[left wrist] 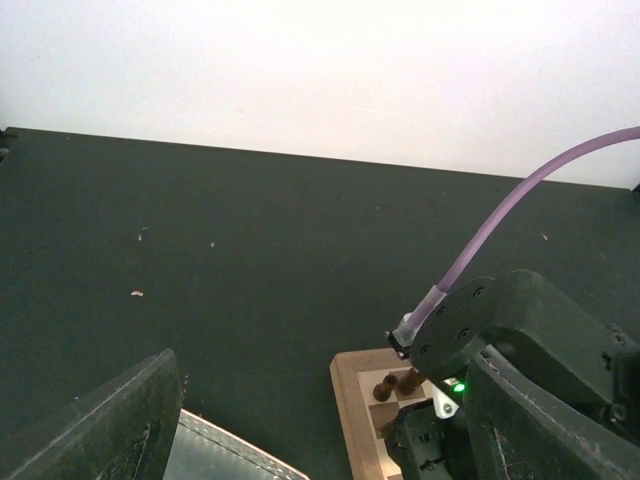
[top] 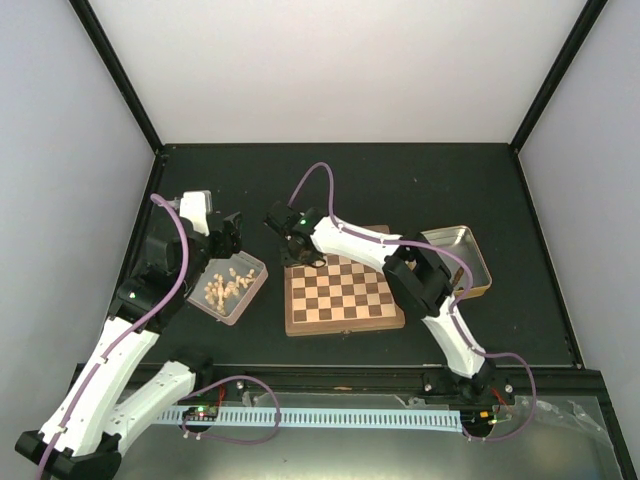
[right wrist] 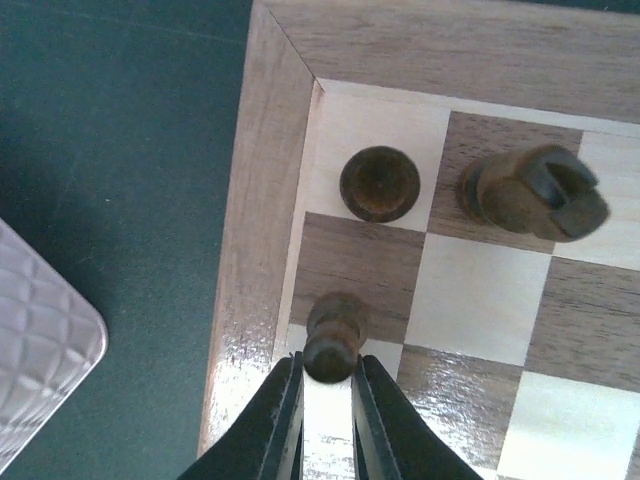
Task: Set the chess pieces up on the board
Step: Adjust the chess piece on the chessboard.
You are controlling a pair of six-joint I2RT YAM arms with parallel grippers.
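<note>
Black matte tabletop (top: pixel 400 190) under pale walls (top: pixel 350 70) (board (top: pixel 345 326) near centre)

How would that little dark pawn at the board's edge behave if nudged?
The pawn looks like stiff turned wood, probably light. Tall and narrow with a round head, it would likely tip easily, then roll. Its smooth head might slip between the right gripper's thin fingers.
</note>
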